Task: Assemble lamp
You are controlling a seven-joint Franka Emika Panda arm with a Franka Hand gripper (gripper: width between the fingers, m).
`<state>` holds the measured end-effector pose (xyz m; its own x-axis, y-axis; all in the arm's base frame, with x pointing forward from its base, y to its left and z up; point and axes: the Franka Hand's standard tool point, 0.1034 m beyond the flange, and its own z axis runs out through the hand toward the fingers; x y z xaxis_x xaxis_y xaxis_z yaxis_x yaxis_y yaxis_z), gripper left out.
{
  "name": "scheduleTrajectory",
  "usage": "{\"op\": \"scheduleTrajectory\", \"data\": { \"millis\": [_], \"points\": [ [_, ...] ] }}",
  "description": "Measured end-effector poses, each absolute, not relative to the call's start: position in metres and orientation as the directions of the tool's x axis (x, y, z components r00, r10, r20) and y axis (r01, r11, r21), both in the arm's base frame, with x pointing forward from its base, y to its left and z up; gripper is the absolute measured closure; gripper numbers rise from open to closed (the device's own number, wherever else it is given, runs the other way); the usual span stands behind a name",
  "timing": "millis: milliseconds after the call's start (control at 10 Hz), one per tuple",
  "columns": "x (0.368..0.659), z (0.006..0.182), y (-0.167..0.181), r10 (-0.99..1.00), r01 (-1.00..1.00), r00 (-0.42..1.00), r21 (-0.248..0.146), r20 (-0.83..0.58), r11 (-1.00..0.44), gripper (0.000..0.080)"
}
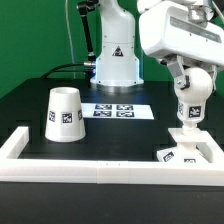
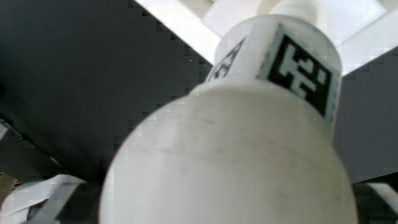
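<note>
step: seating bulb into lamp base; my read, the screw-in stage.
technique: keep the bulb's axis upright over the base, turn without side push; the base could slide.
gripper: 2 fingers closed wide on the bulb's upper end, touching nothing else.
bulb position: directly below the hand, upright, foot meeting the base.
shade: well apart from the hand, standing alone.

One shade – one bulb – one base
</note>
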<state>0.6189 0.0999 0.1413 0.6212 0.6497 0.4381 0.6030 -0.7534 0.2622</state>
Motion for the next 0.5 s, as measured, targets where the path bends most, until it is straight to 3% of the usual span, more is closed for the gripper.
{"op": "scheduleTrajectory", "data": {
  "millis": [500],
  "points": [
    [0.616,0.1317,0.0991,0.65,0.605,0.627,0.256,0.431,-0.754,0.022]
  ]
}}
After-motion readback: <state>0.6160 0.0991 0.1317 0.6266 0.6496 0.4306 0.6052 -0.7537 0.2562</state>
